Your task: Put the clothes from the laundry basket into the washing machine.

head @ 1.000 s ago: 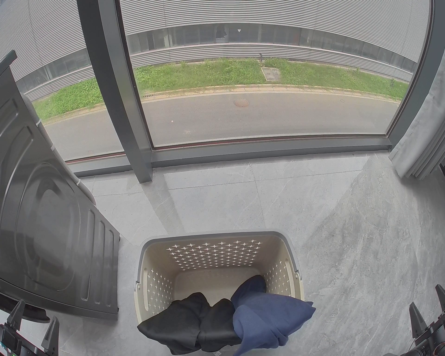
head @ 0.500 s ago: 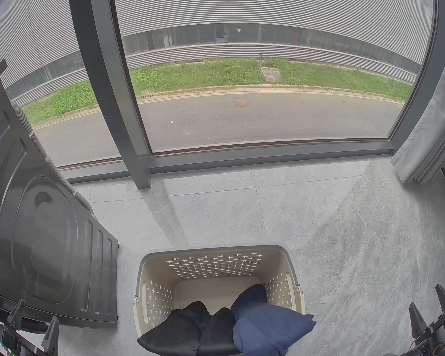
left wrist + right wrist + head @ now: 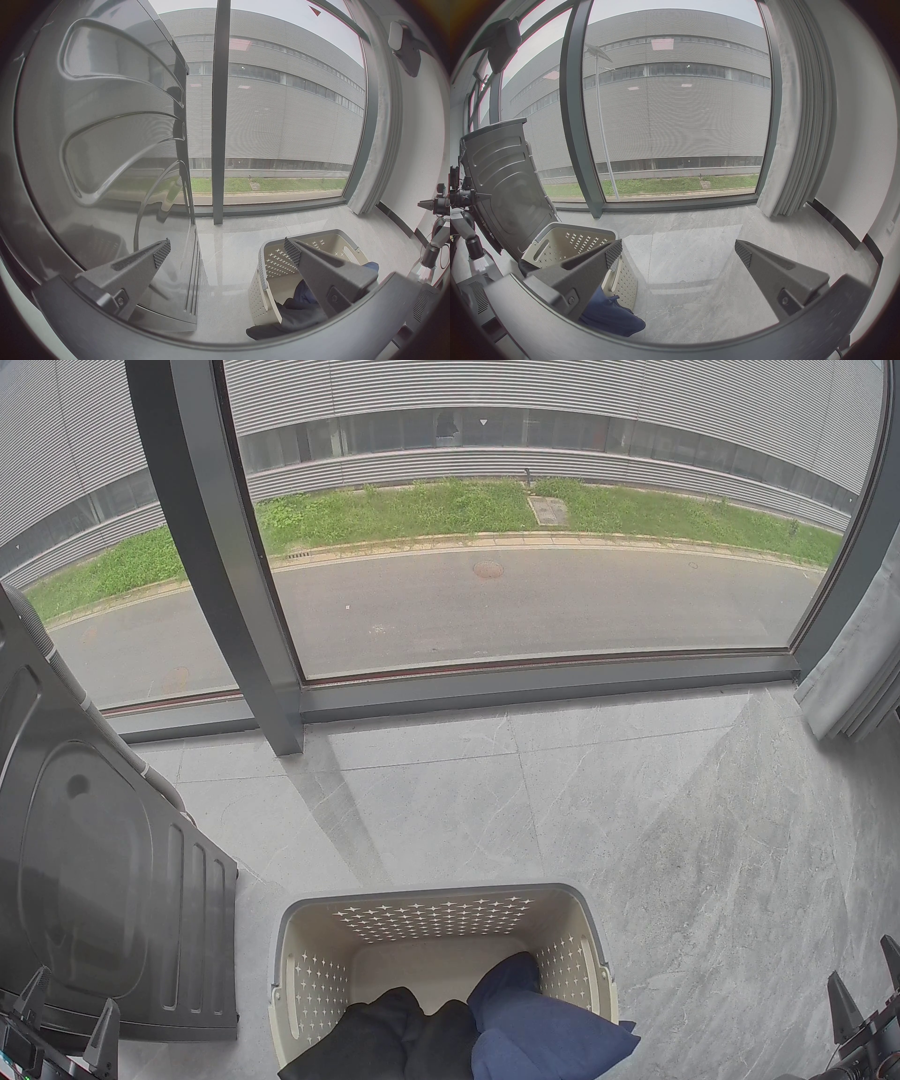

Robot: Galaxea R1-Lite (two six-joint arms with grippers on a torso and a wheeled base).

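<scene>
On the floor [image 3: 450,801], just right of the grey washing machine [image 3: 103,885]: beige laundry basket [image 3: 431,894], black garment [image 3: 394,1030] and navy garment [image 3: 553,1030] draped over its near rim. Left jaws and right jaws spread apart, empty.

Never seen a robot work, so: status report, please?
Left gripper, right gripper open, empty. Black cloth, blue cloth in basket, blue over rim. Washer at left; nothing between.

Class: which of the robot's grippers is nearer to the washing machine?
Left. The left gripper is right beside the washing machine, at its lower near corner. The right gripper is far off on the other side, past the laundry basket.
</scene>
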